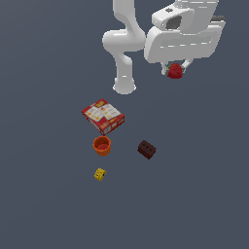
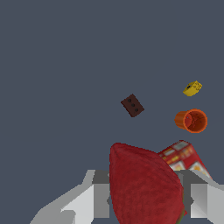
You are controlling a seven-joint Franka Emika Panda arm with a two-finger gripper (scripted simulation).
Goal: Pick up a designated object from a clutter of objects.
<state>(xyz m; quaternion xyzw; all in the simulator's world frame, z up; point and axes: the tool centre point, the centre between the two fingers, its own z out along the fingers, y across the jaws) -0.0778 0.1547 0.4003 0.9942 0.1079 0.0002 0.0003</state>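
The red strawberry-like lump point(image 1: 174, 71) is held between the fingers of my gripper point(image 1: 175, 69), high above the floor at the exterior view's upper right. In the wrist view the strawberry point(image 2: 144, 183) fills the space between the two grey fingers point(image 2: 98, 199), which are shut on it. The remaining clutter lies well below: the red-and-yellow printed box point(image 1: 103, 116), the orange cup point(image 1: 102, 145), the dark brown block point(image 1: 146, 149) and the small yellow block point(image 1: 100, 174).
The arm's white base point(image 1: 124, 86) stands behind the box. In the wrist view the brown block point(image 2: 132, 105), orange cup point(image 2: 191, 120), yellow block point(image 2: 192, 88) and part of the box point(image 2: 183, 155) show far below on the grey floor point(image 1: 48, 194).
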